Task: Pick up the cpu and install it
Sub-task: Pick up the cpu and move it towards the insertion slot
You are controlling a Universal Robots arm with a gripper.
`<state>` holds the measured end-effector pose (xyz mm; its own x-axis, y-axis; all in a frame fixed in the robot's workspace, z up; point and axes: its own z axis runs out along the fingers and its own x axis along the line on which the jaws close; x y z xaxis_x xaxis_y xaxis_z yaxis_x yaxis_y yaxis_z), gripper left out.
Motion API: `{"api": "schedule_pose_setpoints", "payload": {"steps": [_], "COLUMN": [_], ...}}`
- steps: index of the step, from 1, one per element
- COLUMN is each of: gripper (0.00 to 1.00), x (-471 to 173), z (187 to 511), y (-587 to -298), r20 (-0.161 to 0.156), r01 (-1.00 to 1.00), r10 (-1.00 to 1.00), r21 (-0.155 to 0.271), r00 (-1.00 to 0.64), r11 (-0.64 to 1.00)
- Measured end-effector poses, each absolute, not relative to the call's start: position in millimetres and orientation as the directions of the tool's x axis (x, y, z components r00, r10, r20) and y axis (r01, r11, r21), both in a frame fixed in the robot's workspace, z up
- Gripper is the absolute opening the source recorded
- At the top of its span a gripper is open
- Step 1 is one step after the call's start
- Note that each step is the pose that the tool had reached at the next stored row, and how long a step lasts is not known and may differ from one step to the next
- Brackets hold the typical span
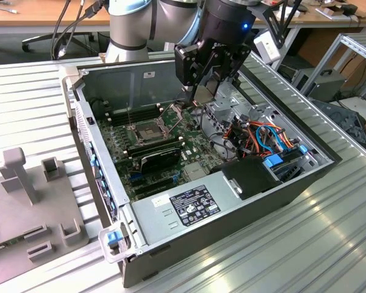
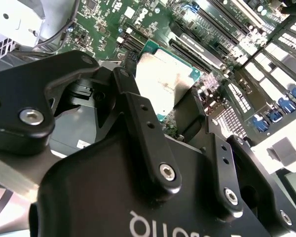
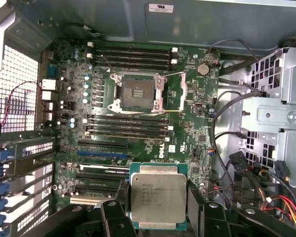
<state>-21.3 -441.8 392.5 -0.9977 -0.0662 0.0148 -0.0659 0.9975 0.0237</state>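
Note:
The cpu (image 3: pixel 158 200), a flat square chip with a silver-grey top and green rim, sits between my black fingers (image 3: pixel 119 200) in both wrist views. My gripper (image 3: pixel 158 205) is shut on the cpu (image 2: pixel 164 81), holding it level above the green motherboard (image 3: pixel 192 106). The dark square socket (image 3: pixel 138 91) stands uncovered, its metal frame swung aside. In the exterior view my gripper (image 1: pixel 202 93) hangs inside the open computer case, to the right of the socket (image 1: pixel 147 131) and above the board.
Long memory sticks (image 3: pixel 130 52) flank the socket on two sides. A metal drive cage (image 3: pixel 271 116) with loose cables (image 1: pixel 265 137) and a silver-grey power supply (image 1: pixel 189 204) crowd the case. A grey fixture plate (image 1: pixel 30 207) lies outside it, at the exterior view's left.

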Motion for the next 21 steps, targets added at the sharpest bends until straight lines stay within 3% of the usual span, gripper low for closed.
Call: {"api": "schedule_pose_setpoints", "payload": {"steps": [21], "gripper": [0.55], "x": [-5.9], "z": [378.4], "y": [-438.3], "r20": [0.015], "r01": [-0.066], "r10": [-0.066], "r21": [0.016], "r00": [-0.998], "r11": [0.998]}}
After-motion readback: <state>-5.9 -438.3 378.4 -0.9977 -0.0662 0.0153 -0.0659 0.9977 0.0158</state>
